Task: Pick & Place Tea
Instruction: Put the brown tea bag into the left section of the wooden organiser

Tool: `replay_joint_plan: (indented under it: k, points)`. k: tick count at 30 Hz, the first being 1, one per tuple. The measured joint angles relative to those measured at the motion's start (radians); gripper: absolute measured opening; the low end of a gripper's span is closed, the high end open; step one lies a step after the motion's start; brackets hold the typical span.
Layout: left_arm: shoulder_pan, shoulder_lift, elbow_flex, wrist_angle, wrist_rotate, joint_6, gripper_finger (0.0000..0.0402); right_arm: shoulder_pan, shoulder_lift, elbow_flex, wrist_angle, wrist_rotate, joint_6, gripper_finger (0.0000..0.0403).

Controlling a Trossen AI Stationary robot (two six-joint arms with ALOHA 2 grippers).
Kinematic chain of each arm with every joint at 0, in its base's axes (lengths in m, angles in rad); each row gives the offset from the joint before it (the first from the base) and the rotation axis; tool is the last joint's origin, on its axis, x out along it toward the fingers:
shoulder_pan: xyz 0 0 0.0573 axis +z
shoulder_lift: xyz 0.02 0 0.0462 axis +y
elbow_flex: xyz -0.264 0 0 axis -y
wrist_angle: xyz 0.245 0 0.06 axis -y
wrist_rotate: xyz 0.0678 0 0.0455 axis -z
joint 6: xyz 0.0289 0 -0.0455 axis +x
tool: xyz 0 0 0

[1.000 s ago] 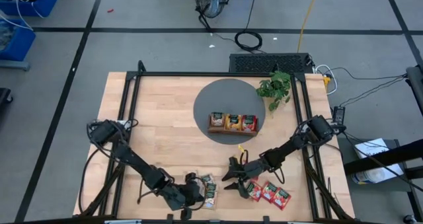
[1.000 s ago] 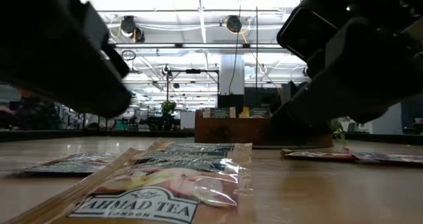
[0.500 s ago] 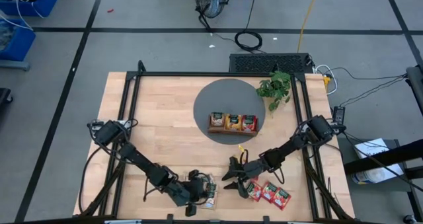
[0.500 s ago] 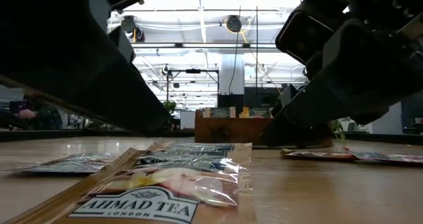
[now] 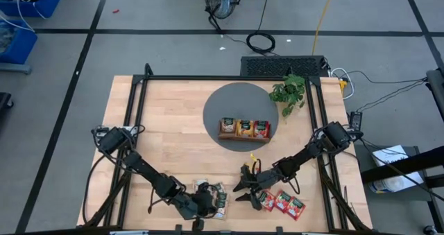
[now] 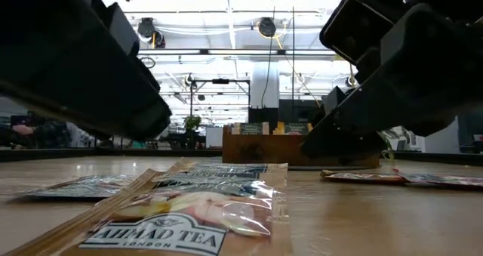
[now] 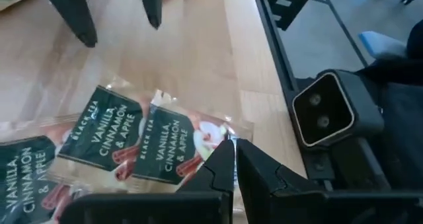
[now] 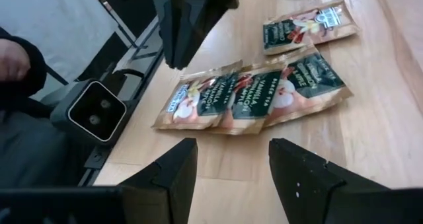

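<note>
Lower left of the high view: our left gripper (image 5: 206, 202) sits low at the table's (image 5: 173, 124) near edge, fingers pinched together with nothing between them. In its wrist view the tips (image 7: 232, 159) hover right at the edge of one green sachet. The green tea sachets (image 5: 218, 198) lie in a loose overlapping row just beside it, close to the near edge; little wood left between them and the rim. A small camera block (image 7: 334, 113) is mounted on the frame rail just off that edge.

Centre: bare wood separates both grippers from the wooden tray (image 5: 244, 129), which sits on the grey round mat (image 5: 229, 103) with sachets in all three compartments.

Right of centre: our right gripper (image 5: 246, 185) hangs with fingers partly open, holding nothing, gap aimed at the green row. The red tea sachets (image 5: 283, 202) lie lower right, next to it, near the rim. A plant (image 5: 288, 91) stands at the mat's right edge.
</note>
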State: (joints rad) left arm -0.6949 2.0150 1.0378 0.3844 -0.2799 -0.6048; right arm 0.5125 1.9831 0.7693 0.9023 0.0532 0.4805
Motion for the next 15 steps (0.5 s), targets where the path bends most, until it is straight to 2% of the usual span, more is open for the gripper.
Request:
replay_joint_plan:
  k: [6, 10, 15]
  points:
    - [0.037, 0.069, 0.0, 0.034, 0.063, -0.019, 0.0017, 0.0, 0.0, 0.009, -0.026, -0.001, -0.042, 0.0172]
    - [0.056, 0.09, 0.002, 0.055, 0.067, -0.028, 0.0004, -0.003, 0.0, 0.01, -0.087, -0.001, -0.027, 0.0173]
    - [0.066, 0.09, 0.002, 0.056, 0.066, -0.017, 0.0018, -0.021, 0.019, 0.01, -0.103, 0.005, 0.02, 0.0172]
